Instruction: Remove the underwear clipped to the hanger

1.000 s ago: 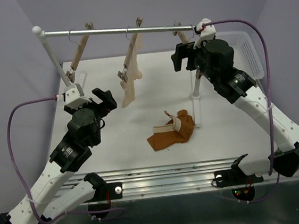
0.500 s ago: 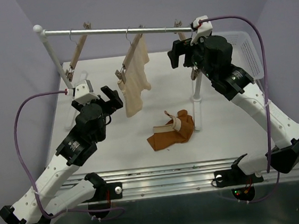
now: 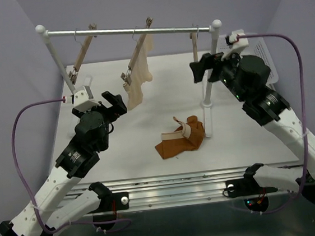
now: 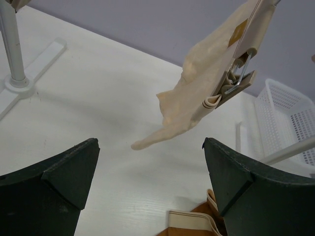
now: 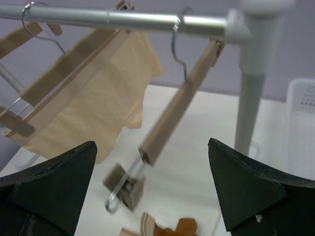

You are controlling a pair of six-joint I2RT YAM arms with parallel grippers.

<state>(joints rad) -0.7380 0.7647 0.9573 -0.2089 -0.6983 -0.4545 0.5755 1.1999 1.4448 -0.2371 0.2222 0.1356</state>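
Underwear [image 3: 178, 140], rust-brown, lies crumpled on the white table [image 3: 146, 116], apart from the wooden hanger [image 5: 178, 109] that hangs tilted at the right end of the metal rail [image 3: 114, 31]. The left gripper [image 3: 115, 101] and the right gripper [image 3: 203, 67] hover above the table with jaws spread wide, holding nothing.

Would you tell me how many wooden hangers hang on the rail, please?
3: the left hanger, bare, near the rail's left end; the middle hanger, holding the cream garment; the right hanger, bare, beside the right post. None appears hidden.
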